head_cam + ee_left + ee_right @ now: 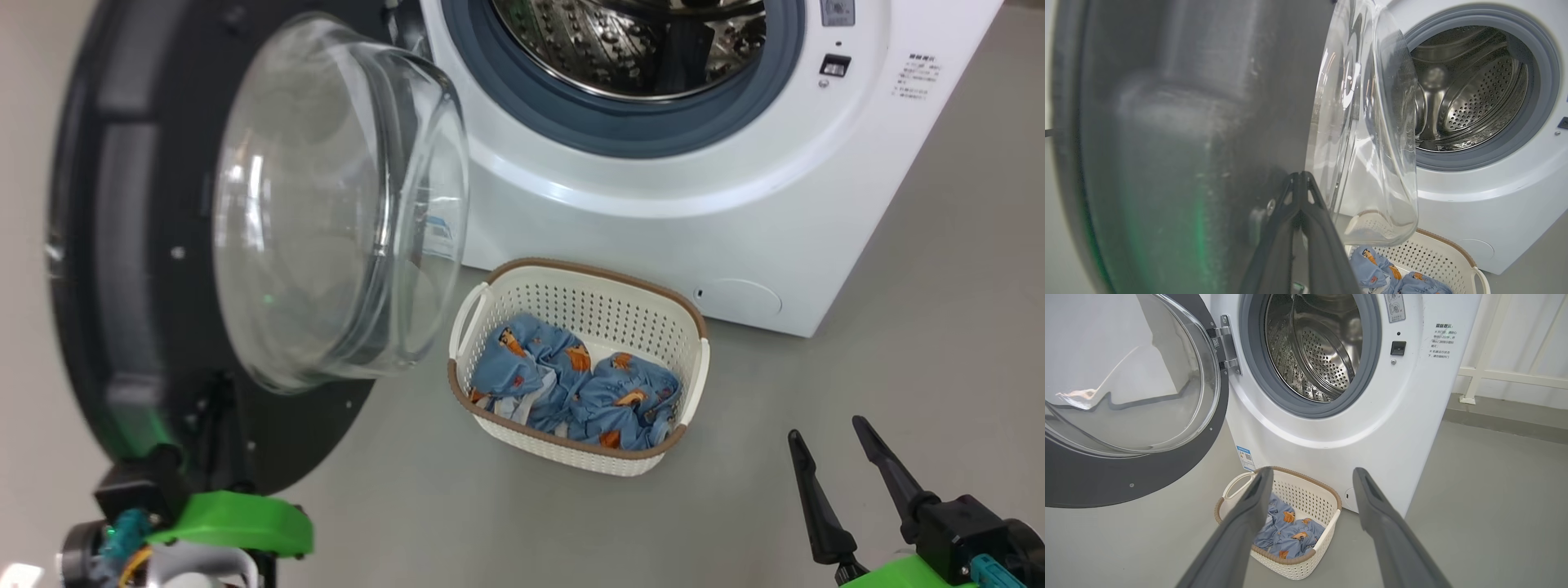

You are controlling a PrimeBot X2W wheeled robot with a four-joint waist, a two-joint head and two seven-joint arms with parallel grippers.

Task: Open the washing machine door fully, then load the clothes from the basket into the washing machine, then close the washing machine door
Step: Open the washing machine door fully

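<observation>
The washing machine [653, 204] stands with its steel drum [1314, 347] exposed. Its door [326, 204] is swung out to the left, the glass bowl facing the basket. My left gripper [1300, 177] is shut, its fingertips together against the door's black inner face [1188, 143]; its green wrist [237, 523] sits under the door's lower edge. The basket [571, 273] rests on the floor in front of the machine, with the blue printed clothes [571, 384] bundled inside. My right gripper [826, 430] is open and holds nothing, to the right of the basket and nearer me; in the right wrist view it [1312, 473] frames the basket [1290, 567] and clothes [1290, 535].
Grey floor [939, 327] spreads to the right of the machine and around the basket. A white railing [1506, 375] runs along the back right. The open door's black rim [106, 245] blocks the left side. A round flap [739, 298] sits low on the machine's front.
</observation>
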